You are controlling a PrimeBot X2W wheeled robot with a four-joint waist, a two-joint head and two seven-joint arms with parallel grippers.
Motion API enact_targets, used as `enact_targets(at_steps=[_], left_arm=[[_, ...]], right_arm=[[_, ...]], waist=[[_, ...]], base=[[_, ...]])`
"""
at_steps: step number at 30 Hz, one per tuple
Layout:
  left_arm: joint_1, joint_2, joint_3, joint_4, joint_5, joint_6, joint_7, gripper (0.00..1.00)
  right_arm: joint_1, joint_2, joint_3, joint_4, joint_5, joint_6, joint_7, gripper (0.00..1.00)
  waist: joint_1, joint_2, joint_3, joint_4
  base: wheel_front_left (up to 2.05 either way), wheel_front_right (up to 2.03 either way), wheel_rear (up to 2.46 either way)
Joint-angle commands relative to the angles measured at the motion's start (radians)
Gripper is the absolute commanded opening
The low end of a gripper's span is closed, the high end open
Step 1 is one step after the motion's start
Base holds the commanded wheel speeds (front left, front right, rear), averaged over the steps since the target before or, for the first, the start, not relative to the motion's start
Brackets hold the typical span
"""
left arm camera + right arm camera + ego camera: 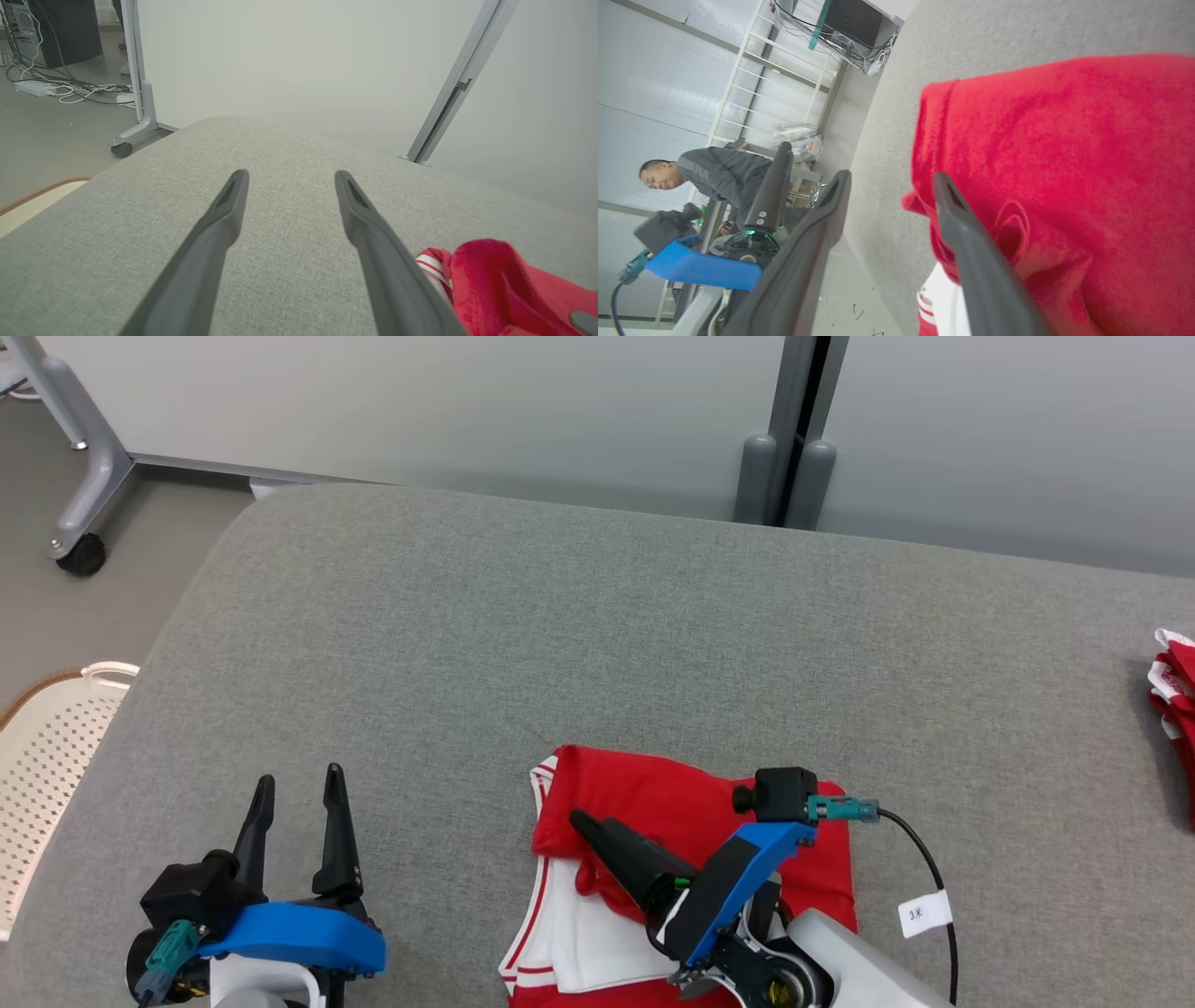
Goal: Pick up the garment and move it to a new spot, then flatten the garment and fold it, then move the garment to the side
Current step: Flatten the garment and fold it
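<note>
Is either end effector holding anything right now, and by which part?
Nothing is held. The left end effector stands open over the table; the right end effector is open above the red garment, no fabric between its fingers.

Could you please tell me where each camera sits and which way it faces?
Head: from the head, down onto grey table, red garment, left gripper, right gripper.
Left wrist: along its open fingers, across bare table toward the wall.
Right wrist: along its open fingers, over the garment's edge.
Shared: all three show the garment.
</note>
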Motion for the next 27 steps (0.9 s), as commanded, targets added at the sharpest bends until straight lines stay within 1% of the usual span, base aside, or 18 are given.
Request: enact_targets(at_steps=[1, 3, 5, 7, 11, 14, 18, 20, 21, 25, 27], left_arm=[[-0.012, 0.0, 0.003, -0.002, 0.006, -0.002, -0.004, 1.0], [-0.009, 0.001, 0.007, -0.003, 0.008, -0.002, -0.004, 1.0], [-0.005, 0.0, 0.01, -0.003, 0.009, -0.002, -0.004, 1.0], [-0.002, 0.001, 0.013, -0.002, 0.008, -0.002, -0.004, 1.0], [0.009, 0.0, 0.017, -0.005, 0.01, -0.002, -0.004, 1.0], [0.017, 0.0, 0.023, -0.009, 0.009, -0.002, -0.004, 1.0], [0.028, -0.001, 0.024, -0.02, 0.008, -0.002, -0.004, 1.0], [0.031, -0.001, 0.025, -0.028, 0.007, -0.002, -0.004, 1.0], [0.032, -0.001, 0.026, -0.033, 0.005, -0.002, -0.004, 1.0], [0.04, 0.0, 0.016, -0.053, 0.002, -0.002, -0.004, 1.0], [0.042, 0.0, 0.013, -0.063, 0.003, -0.002, -0.004, 1.0]], right_arm=[[-0.026, 0.0, 0.01, -0.024, 0.034, 0.0, -0.009, 1.0], [-0.036, 0.0, 0.021, -0.053, 0.077, 0.0, -0.028, 1.0], [-0.05, -0.002, 0.014, -0.083, 0.094, 0.0, -0.057, 1.0], [-0.056, -0.028, -0.004, -0.118, 0.102, 0.0, -0.094, 1.0], [-0.056, -0.122, -0.043, -0.187, 0.087, 0.0, -0.183, 1.0], [-0.047, -0.218, -0.064, -0.21, 0.036, 0.0, -0.243, 1.0], [-0.031, -0.337, -0.099, -0.213, -0.093, 0.0, -0.293, 1.0], [-0.015, -0.385, -0.137, -0.207, -0.189, 0.0, -0.302, 1.0], [-0.009, -0.397, -0.183, -0.213, -0.249, 0.0, -0.304, 1.0], [0.084, -0.37, -0.386, -0.287, -0.447, 0.0, -0.303, 1.0], [0.138, -0.348, -0.46, -0.321, -0.542, 0.0, -0.304, 1.0]], waist=[[0.0, -0.0001, 0.0, -0.006], [0.0, -0.0001, -0.003, -0.016], [0.0, -0.0001, -0.007, -0.023], [0.0, -0.0001, -0.014, -0.03], [0.0, -0.0001, -0.028, -0.043], [0.0, -0.0001, -0.036, -0.052], [0.0, -0.0001, -0.038, -0.065], [0.0, -0.0001, -0.039, -0.075], [0.0, -0.0001, -0.039, -0.083], [0.0, -0.0001, -0.043, -0.109], [0.0, -0.0001, -0.05, -0.122]], base=[[0.0, 0.0, 0.0], [0.0, 0.0, 0.0], [0.0, 0.0, 0.0], [0.0, 0.0, 0.0], [0.0, 0.0, 0.0], [0.0, 0.0, 0.0], [0.0, 0.0, 0.0], [0.0, 0.0, 0.0], [0.0, 0.0, 0.0], [0.0, 0.0, 0.0], [0.0, 0.0, 0.0]])
